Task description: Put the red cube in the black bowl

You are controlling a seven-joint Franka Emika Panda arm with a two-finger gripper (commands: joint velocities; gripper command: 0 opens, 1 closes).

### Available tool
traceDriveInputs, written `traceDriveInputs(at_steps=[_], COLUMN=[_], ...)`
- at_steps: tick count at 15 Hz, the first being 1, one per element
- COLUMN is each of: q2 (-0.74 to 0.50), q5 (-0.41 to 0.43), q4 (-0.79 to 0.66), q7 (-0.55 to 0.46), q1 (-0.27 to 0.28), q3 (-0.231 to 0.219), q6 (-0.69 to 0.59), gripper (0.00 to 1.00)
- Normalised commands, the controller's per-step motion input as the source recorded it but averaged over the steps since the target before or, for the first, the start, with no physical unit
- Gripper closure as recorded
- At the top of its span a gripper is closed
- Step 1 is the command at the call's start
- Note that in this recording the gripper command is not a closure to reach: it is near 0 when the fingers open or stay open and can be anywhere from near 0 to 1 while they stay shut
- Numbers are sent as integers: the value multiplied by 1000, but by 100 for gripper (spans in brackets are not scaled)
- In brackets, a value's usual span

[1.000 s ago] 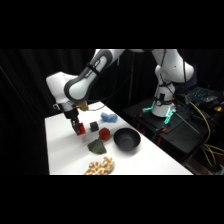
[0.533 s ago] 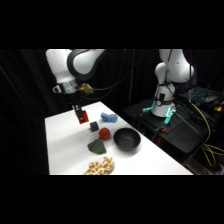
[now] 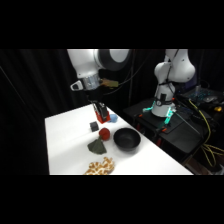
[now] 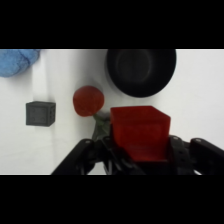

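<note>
Gripper (image 3: 101,114) hangs above the table (image 3: 65,135), clear of the surface, fingers clamped on the red cube (image 3: 103,118). Wrist view confirms: cube (image 4: 138,132) fills the lower middle, pinched between the two black fingers (image 4: 90,155), one flat face toward the camera. Cube is off the table, not in the bowl. Black bowl (image 3: 126,139) sits on the table to the right of the gripper in the side view, upright, hollow showing nothing inside; in the wrist view the bowl (image 4: 141,70) lies past the cube, near the top. Red ball (image 3: 104,133) rests just left of the bowl, close to its rim, whether touching cannot be told; ball (image 4: 88,100) shows between the grey cube and the held cube in the wrist view. Small dark grey cube (image 3: 94,125) stands behind the ball, apart from it; grey cube (image 4: 40,113) at left in the wrist view. Blue thing (image 3: 113,118) lies just behind the gripper; same blue thing (image 4: 17,61) at upper left of the wrist view. Dark greenish lump (image 3: 97,146) in front of the ball. Tan knobbly heap (image 3: 100,167) at the table's near edge. No writing or labels readable on anything.
</note>
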Motion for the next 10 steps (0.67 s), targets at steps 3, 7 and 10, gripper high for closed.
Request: traceDriveInputs(at_steps=[3, 7, 10], q2=[-441, -232, -61], q5=[-66, -85, -115], q4=[-603, -459, -307], q7=[23, 54, 108], q1=[143, 79, 51], q3=[56, 36, 30], q6=[310, 379, 328], gripper=[100, 100, 100])
